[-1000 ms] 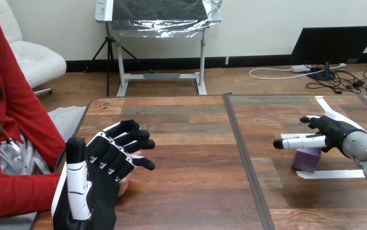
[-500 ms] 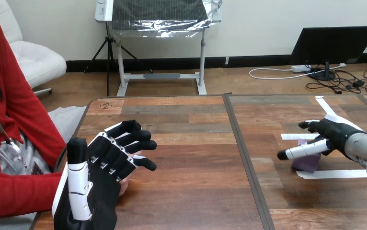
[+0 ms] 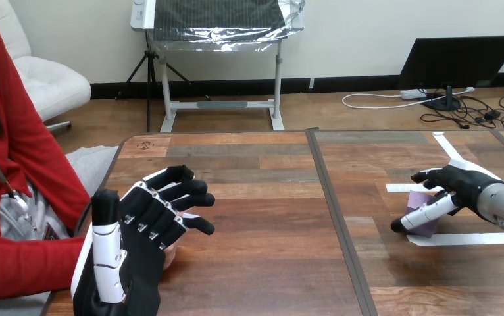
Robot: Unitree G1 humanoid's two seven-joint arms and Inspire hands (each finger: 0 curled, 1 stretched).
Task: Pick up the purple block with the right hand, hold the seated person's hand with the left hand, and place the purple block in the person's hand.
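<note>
1. Well, in the head view the small purple cube-shaped block (image 3: pixel 429 228) sits on the wooden table (image 3: pixel 269 217), far to your right among white tape strips (image 3: pixel 460 239). Your right hand (image 3: pixel 468 184) straddles it, fingers open and one straight across its near face, with nothing gripped.
2. It looks light, rigid and smooth, so pinch two opposite flat faces at mid-height.
3. Your left hand (image 3: pixel 137 243) lies over the person's hand (image 3: pixel 169 255) near the table's left edge. Its fingers are partly curled round it.
4. The bare table between them leaves you open room for the carry across.
</note>
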